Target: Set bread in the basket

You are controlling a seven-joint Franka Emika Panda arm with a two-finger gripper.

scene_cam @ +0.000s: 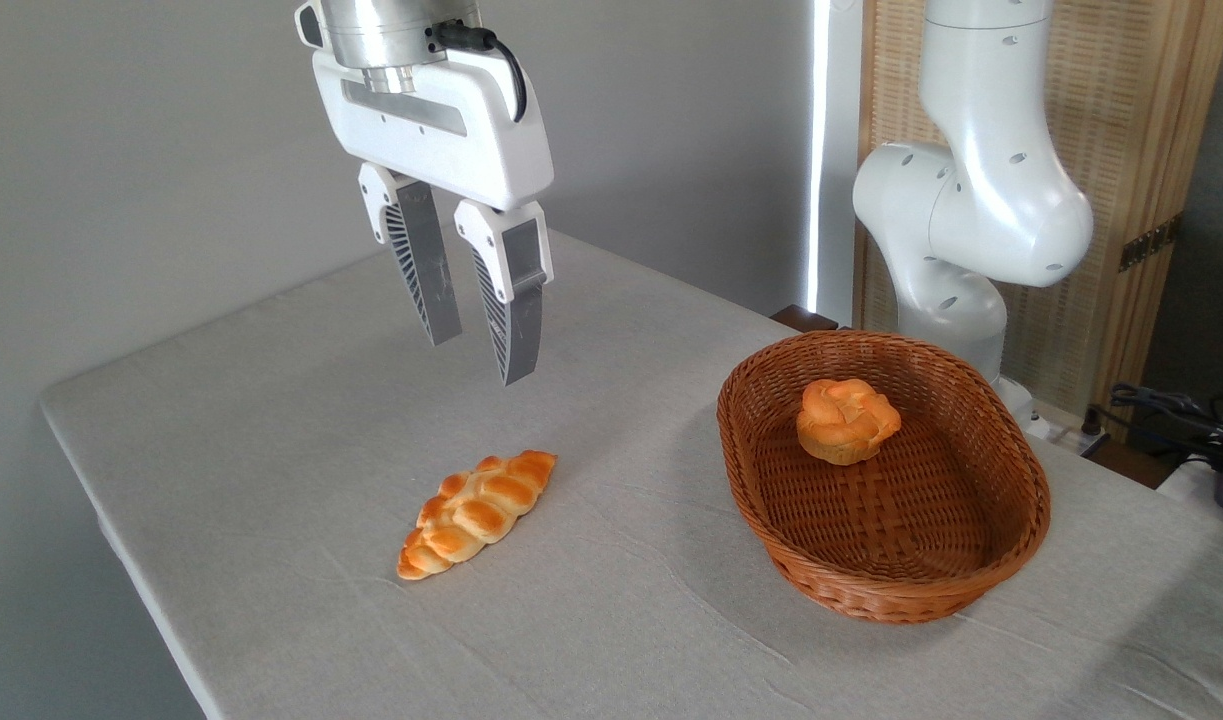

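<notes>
Two finger tips of the gripper (483,358) hang parted and empty above the table (271,400), the bread (478,511) lying flat below them, well apart from the basket (1011,545) that holds a small bun (847,420); best to descend straight, straddle the loaf across its narrow middle, and close gently

I can read no text, label, brand, number or sign anywhere: none on my gripper (479,360), none on the bread (478,512) below it, none on the basket (1021,520) off to its right.
</notes>
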